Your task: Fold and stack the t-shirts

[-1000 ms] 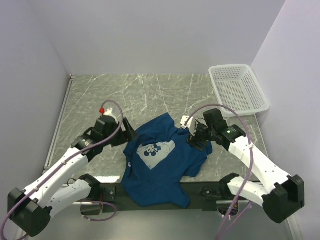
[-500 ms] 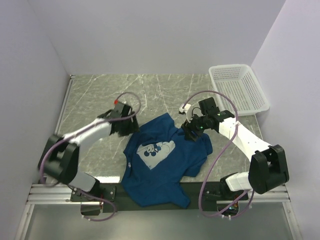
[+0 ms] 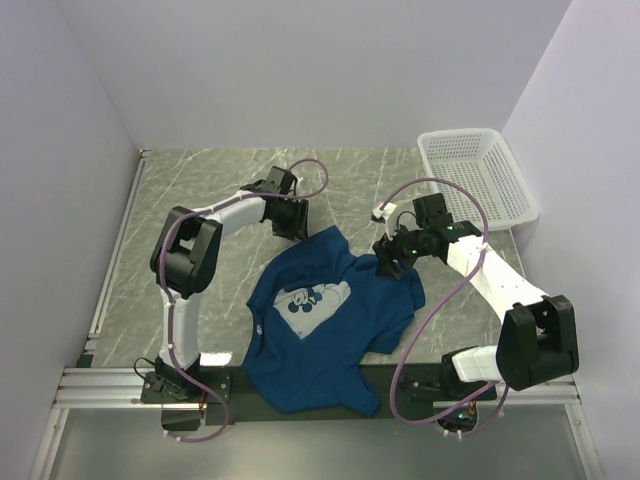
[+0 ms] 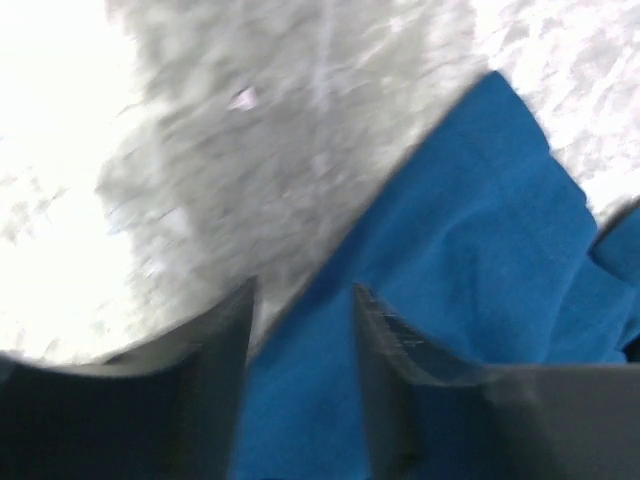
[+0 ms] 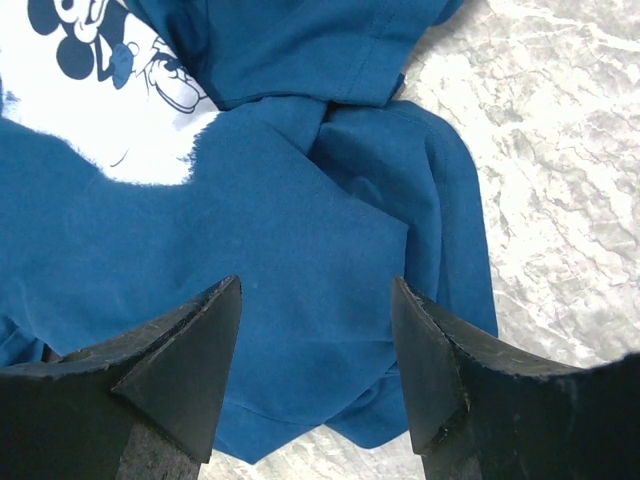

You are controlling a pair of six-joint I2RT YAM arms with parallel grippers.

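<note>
Two empty jaws | left gripper [image 4: 300, 330] half-open astride dark blue cloth t-shirt [image 3: 330, 335] edge beyond white print [image 3: 312, 298] | right gripper [image 5: 315, 345] wide, right of print.

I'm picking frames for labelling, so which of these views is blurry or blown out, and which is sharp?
Left wrist view: blurred throughout, the table blown out to white at left, the t-shirt soft-edged. Right wrist view: sharp, the print and seams crisp. Top view: clear and evenly lit.
</note>
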